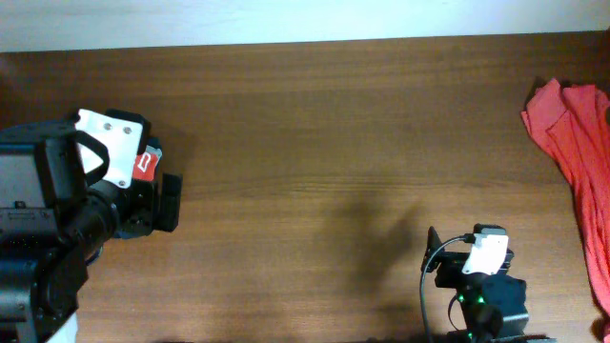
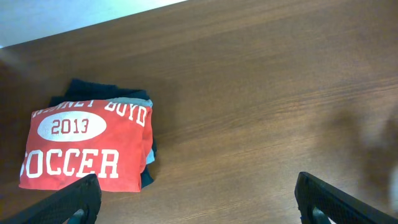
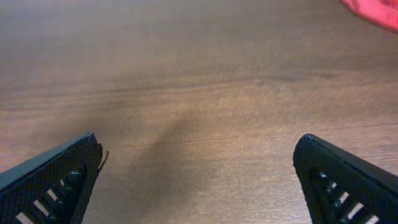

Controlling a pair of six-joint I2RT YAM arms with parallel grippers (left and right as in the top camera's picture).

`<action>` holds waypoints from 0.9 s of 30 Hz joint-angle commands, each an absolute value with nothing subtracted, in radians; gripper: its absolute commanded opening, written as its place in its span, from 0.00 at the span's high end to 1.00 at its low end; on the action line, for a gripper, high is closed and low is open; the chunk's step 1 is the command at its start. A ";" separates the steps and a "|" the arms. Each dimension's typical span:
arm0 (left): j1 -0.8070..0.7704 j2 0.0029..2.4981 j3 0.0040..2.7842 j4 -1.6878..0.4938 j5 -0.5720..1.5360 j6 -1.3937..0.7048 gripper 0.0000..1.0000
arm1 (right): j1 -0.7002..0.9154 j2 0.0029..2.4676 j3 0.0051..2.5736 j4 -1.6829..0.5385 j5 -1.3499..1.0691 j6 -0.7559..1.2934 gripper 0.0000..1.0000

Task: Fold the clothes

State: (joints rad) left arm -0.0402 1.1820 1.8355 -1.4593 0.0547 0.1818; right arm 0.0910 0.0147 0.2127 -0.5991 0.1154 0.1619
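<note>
Brown wood table (image 1: 305,124), bare across the middle. Left arm (image 1: 57,229) bulky at the left edge, right arm (image 1: 481,286) at the near edge right of centre. Loose red shirt (image 1: 581,162) crumpled at the far right edge, well apart from both arms. Folded red shirt (image 2: 84,149), white "SOCCER" and "2013" print up, stacked on navy (image 2: 93,88) and grey (image 2: 134,99) garments near the back-left. Left gripper (image 2: 199,202) spread wide, holding nothing. Right gripper (image 3: 199,180) likewise wide, over bare wood.
</note>
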 commanded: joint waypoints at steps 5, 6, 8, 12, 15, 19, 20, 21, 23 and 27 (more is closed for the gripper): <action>-0.045 1.180 1.839 -1.460 0.051 0.170 0.01 | 0.084 0.003 0.152 -0.585 0.072 0.172 0.01; -0.045 1.180 1.839 -1.460 0.051 0.170 0.01 | 0.084 0.003 0.152 -0.585 0.072 0.172 0.01; -0.045 1.180 1.839 -1.460 0.051 0.170 0.01 | 0.084 0.004 0.152 -0.585 0.072 0.172 0.01; -0.045 1.180 1.839 -1.460 0.051 0.170 0.01 | 0.084 0.004 0.152 -0.585 0.072 0.172 0.01; -0.045 1.180 1.839 -1.460 0.051 0.170 0.01 | 0.084 0.004 0.152 -0.585 0.072 0.173 0.01; -0.045 1.180 1.839 -1.460 0.051 0.170 0.01 | 0.084 0.004 0.152 -0.586 0.072 0.172 0.01; -0.045 1.180 1.839 -1.460 0.051 0.170 0.01 | 0.084 0.004 0.152 -0.586 0.072 0.173 0.02; -0.045 1.180 1.839 -1.460 0.051 0.170 0.01 | 0.084 0.004 0.152 -0.586 0.072 0.172 0.01; -0.045 1.180 1.839 -1.460 0.051 0.170 0.01 | 0.084 0.004 0.152 -0.585 0.072 0.172 0.01; -0.045 1.180 1.839 -1.460 0.051 0.170 0.01 | 0.084 0.004 0.152 -0.586 0.072 0.173 0.01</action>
